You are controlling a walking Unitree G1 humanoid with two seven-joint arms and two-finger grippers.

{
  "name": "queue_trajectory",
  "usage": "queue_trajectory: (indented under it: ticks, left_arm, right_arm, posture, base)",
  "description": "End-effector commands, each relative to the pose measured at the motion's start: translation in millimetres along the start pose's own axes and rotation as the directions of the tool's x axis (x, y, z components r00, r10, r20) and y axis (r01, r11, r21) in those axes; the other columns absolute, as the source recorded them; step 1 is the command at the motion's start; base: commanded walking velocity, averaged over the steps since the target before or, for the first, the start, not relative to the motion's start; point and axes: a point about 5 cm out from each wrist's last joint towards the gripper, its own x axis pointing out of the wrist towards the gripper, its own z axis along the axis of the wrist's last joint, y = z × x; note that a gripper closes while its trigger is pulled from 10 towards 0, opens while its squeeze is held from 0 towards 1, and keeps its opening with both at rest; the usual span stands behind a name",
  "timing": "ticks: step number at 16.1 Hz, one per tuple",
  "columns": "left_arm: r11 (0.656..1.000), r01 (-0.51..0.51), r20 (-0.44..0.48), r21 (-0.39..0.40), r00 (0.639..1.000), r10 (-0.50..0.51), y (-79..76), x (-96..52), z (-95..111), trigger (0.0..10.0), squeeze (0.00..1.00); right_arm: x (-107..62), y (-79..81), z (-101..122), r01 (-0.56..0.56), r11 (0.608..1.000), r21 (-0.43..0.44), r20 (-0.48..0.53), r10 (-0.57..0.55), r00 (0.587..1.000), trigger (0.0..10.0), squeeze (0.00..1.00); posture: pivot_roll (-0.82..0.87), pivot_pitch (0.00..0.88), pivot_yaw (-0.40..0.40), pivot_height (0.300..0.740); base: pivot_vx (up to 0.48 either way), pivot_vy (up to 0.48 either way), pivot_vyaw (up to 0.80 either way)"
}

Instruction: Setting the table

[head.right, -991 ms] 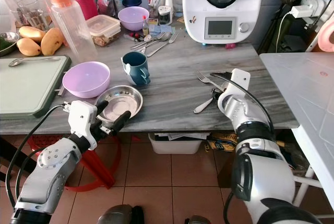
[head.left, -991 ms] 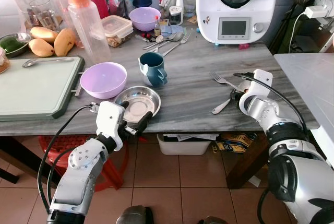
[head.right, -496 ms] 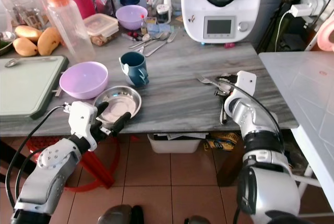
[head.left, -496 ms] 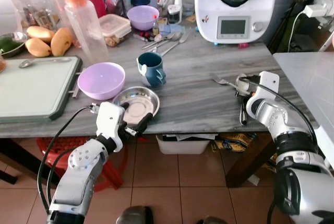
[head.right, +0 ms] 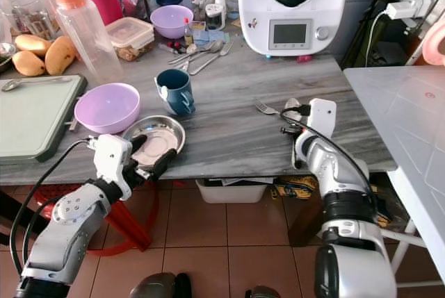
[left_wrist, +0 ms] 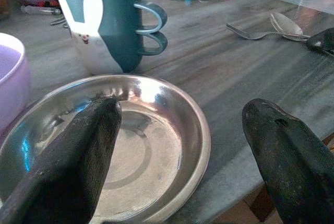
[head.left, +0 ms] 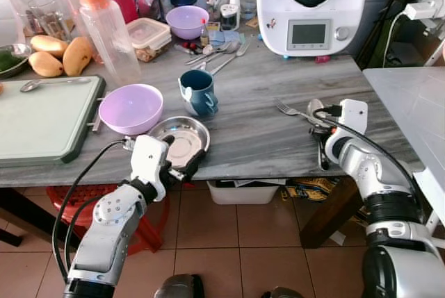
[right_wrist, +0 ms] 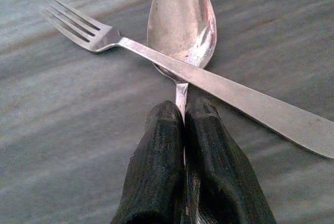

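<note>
- Your right gripper point(right_wrist: 183, 125) has its fingers pressed together on the handle of the spoon point(right_wrist: 181, 23), low on the grey marble surface point(head.left: 257, 124) near its right front corner.
- A second ago that spoon lay slanted with its handle toward the front edge; now its bowl points toward the back, and its handle runs toward the edge.
- The fork point(right_wrist: 156, 59) lies across the spoon's neck, touching it, tines pointing toward the surface's middle; it sits about where it did before.
- Your left gripper point(left_wrist: 177, 145) has its fingers spread, one over the steel plate point(left_wrist: 156, 145) and one past its rim at the surface's front edge; that arm has barely shifted.
- The steel plate sits just in front of the teal mug point(head.left: 198, 92), with the purple bowl point(head.left: 130, 108) just beside it on your left.
</note>
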Motion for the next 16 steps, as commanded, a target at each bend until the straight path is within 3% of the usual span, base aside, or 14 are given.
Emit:
queue_trajectory:
  ticks: [1, 3, 5, 12, 16]
  left_arm:
    - [1.000, 0.004, -0.006, 0.014, 1.000, -0.004, 0.5, 1.0, 0, 10.0, 0.00]
    - [1.000, 0.001, -0.006, 0.014, 1.000, -0.001, 0.9, 1.4, 0, 10.0, 0.00]
    - [1.000, -0.003, -0.004, 0.016, 1.000, 0.003, 1.5, 1.6, 1, 10.0, 0.00]
    - [1.000, 0.001, -0.002, 0.014, 1.000, -0.001, -0.2, 3.7, 1, 10.0, 0.00]
    - [1.000, -0.001, -0.002, 0.015, 1.000, 0.001, 0.1, 4.1, 1, 10.0, 0.00]
  right_arm:
    - [5.2, 3.9, -25, -0.006, 1.000, 0.027, -0.106, 0.009, 0.994, 0.3, 0.00]
    - [10.5, 13.8, -20, -0.044, 0.998, 0.041, -0.083, 0.047, 0.995, 0.4, 0.00]
    - [14.5, 20.1, -15, -0.075, 0.997, -0.007, -0.062, 0.075, 0.995, 0.1, 0.00]
    - [23.6, 26.1, -10, -0.116, 0.991, -0.066, -0.050, 0.113, 0.992, 0.0, 0.00]
    - [27.8, 39.4, -5, -0.179, 0.981, -0.069, -0.036, 0.177, 0.984, 0.0, 0.00]
  posture:
    - [0.01, 0.004, 0.077, 0.740]
    - [0.02, 0.001, 0.075, 0.740]
    - [0.02, 0.000, 0.074, 0.740]
    - [0.02, 0.000, 0.079, 0.740]
    - [0.02, 0.000, 0.077, 0.740]
  base:
    - [0.000, 0.000, 0.00]
    - [0.000, 0.000, 0.00]
    - [0.000, 0.000, 0.00]
    - [0.000, 0.000, 0.00]
    - [0.000, 0.000, 0.00]
